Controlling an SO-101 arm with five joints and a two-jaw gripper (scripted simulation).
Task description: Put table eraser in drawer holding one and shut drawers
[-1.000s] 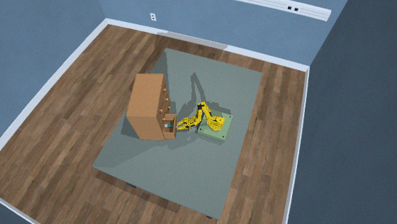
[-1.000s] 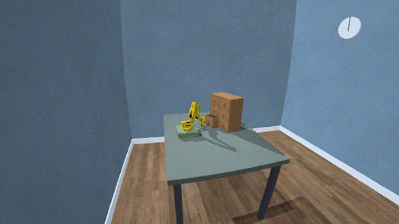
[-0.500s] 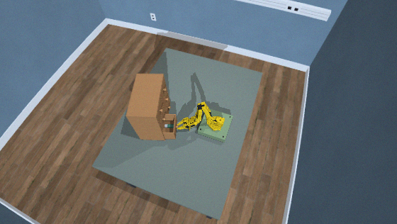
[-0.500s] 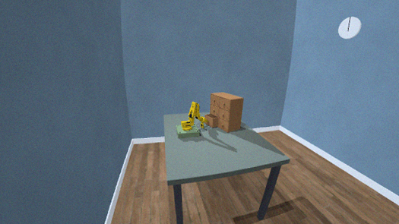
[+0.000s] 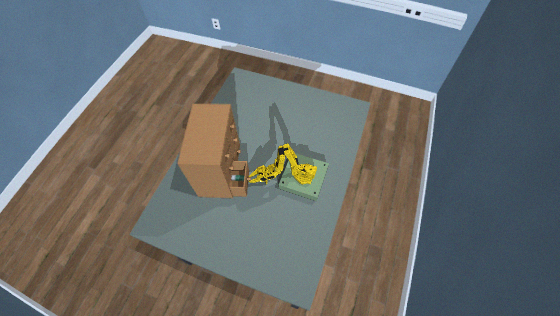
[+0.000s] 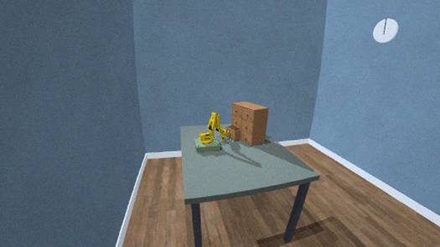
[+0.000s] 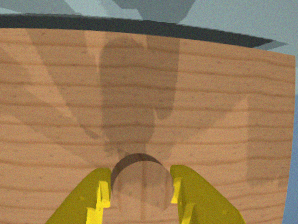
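A wooden chest of drawers (image 5: 207, 150) (image 6: 253, 121) stands on the table. Its bottom drawer (image 5: 239, 179) (image 6: 234, 133) (image 7: 200, 116) nearest the arm is pulled partly out. Something small and teal-and-white (image 5: 237, 176) lies inside that drawer; I cannot tell what it is. My yellow gripper (image 5: 250, 179) (image 6: 225, 135) (image 7: 141, 192) is shut on the drawer's round wooden knob (image 7: 140, 181), with a finger on each side of it. No eraser on the table is visible in any view.
The arm stands on a light green base plate (image 5: 315, 187) (image 6: 208, 147) to the right of the chest. The other drawers of the chest look shut, with their knobs (image 5: 235, 142) facing the arm. The grey-green table (image 5: 280, 240) (image 6: 238, 171) stands on a wooden floor.
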